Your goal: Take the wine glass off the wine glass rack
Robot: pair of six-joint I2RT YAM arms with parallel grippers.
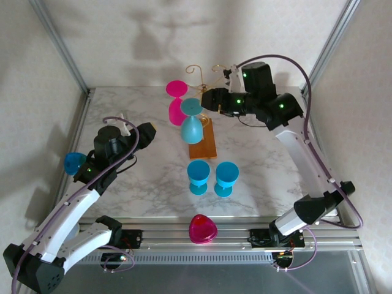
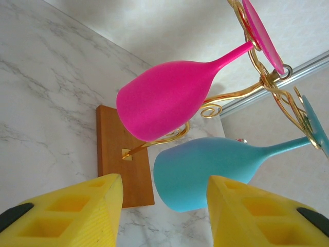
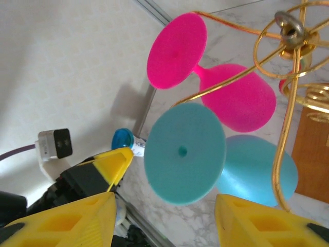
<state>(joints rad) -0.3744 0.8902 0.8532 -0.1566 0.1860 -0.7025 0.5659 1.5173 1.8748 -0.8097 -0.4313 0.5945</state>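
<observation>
**Top external.** The wine glass rack (image 1: 207, 146) stands mid-table, toward the far edge of the marble table (image 1: 257, 159). A blue wine glass (image 1: 192, 127) and a pink wine glass (image 1: 176, 104) hang from it bowl-down, close together. The right gripper (image 1: 207, 101) sits just beside the blue one's foot, so we take that as the target. The left gripper (image 1: 150, 128) is off toward the left edge, pointing at the rack.
- In the way: two blue glasses (image 1: 211, 177) stand just in front of the base. Another pink glass (image 1: 203, 228) lies at the near edge.

**Left wrist.** The left gripper (image 2: 164, 178) is partly open and holds nothing. Both hanging bowls lie ahead of it, over the wooden base (image 2: 115, 154).
- Risk: if both arms close in together, they could collide at the rack.

**Right wrist.** The right gripper (image 3: 165, 197) is partly open and empty. The blue foot disc (image 3: 185, 152) lies just ahead of the gap, and the gold scroll arms (image 3: 288, 56) are at its right.
- Risk: pulling off-line could snag the foot on the wire and tip the light rack.
- Risk: swinging the bowl could knock the pink neighbour loose.
</observation>
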